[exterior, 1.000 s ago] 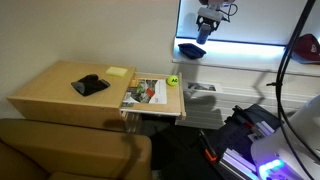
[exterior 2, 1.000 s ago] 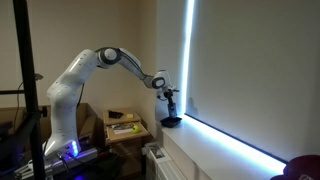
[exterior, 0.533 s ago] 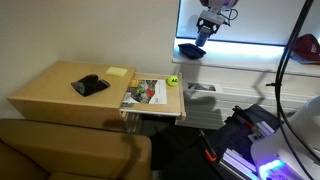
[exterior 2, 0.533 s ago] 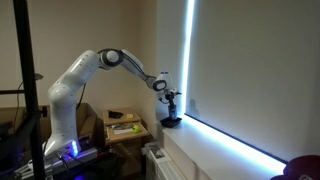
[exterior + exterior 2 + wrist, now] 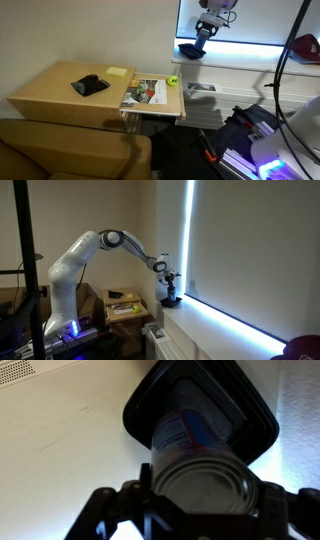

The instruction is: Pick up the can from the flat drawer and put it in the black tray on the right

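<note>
Very little has moved in the last second: your claw point(image 5: 203, 35) stays over the same spot, but it has come down a little towards the tray. In the wrist view the claw point(image 5: 205, 485) is clamped on the can point(image 5: 195, 435), with a dark finger point(image 5: 150, 480) against each side of it, so you are looking at the bare metal end with the blue label running away from you. The black tray point(image 5: 140, 415) lies directly beyond the claw, and the far end of the can falls inside its raised rim. You cannot tell from this angle whether the can's base touches the tray floor or hangs just above it. In both exterior views the tray point(image 5: 188, 48) point(image 5: 172, 303) sits on the white sill right under the claw, in front of the bright window strip. The can point(image 5: 202, 37) shows there only as a small dark shape between the fingers and the tray. The flat drawer point(image 5: 172, 108) is well away from the claw and much lower, pulled out from the wooden bench point(image 5: 50, 92). Colourful papers point(image 5: 145, 94) and a yellow-green ball point(image 5: 173, 81) lie on it. Farther still from the claw, a flat black item point(image 5: 90, 85) and a yellow pad point(image 5: 117, 71) rest on the bench.
</note>
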